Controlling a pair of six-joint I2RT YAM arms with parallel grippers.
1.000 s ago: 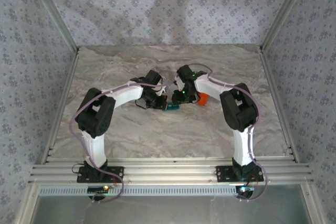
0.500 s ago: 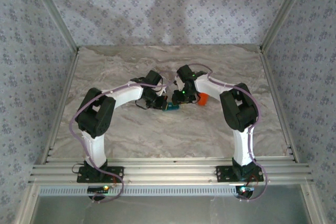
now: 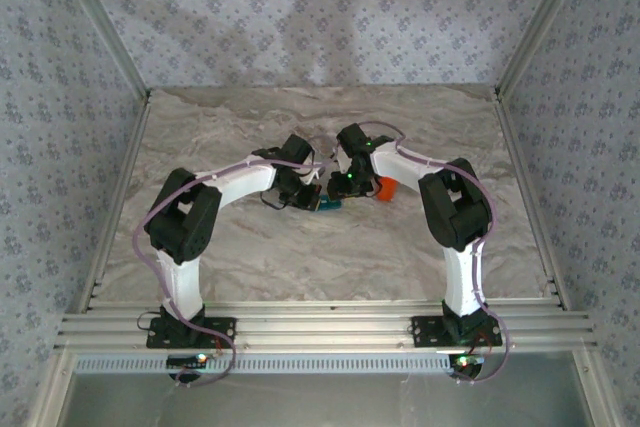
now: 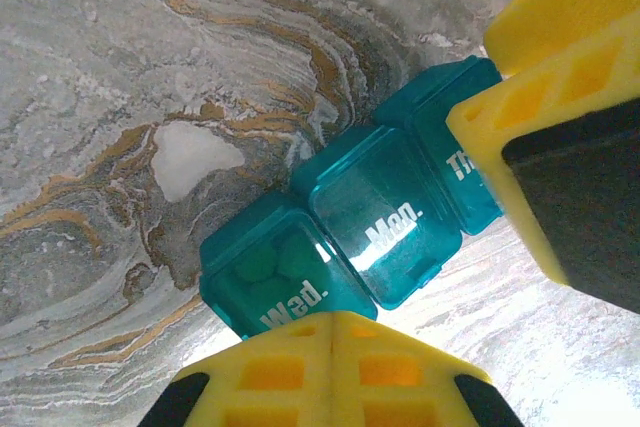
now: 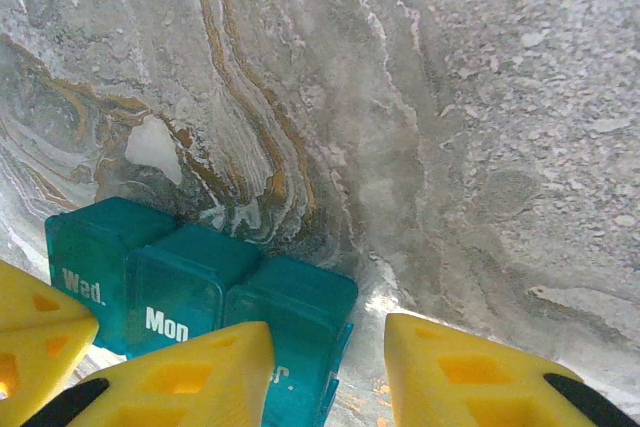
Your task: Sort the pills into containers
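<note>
The teal pill box lies on the marble table as a strip of three lidded compartments, also seen from above. Its lids read Wed., Mon. and a partly hidden third. Pale pills show through the Wed. lid. My left gripper is shut, its joined yellow tips against the near edge of the Wed. compartment. My right gripper stands open at the other end of the box. Its left finger rests over the end compartment, and bare table shows in the gap.
An orange bottle stands just right of the right wrist. The right gripper's yellow finger crowds the far end of the box in the left wrist view. Both arms meet over mid-table, and metal rails and patterned walls bound the table.
The left wrist has not moved. The box and the right arm have stayed put.
</note>
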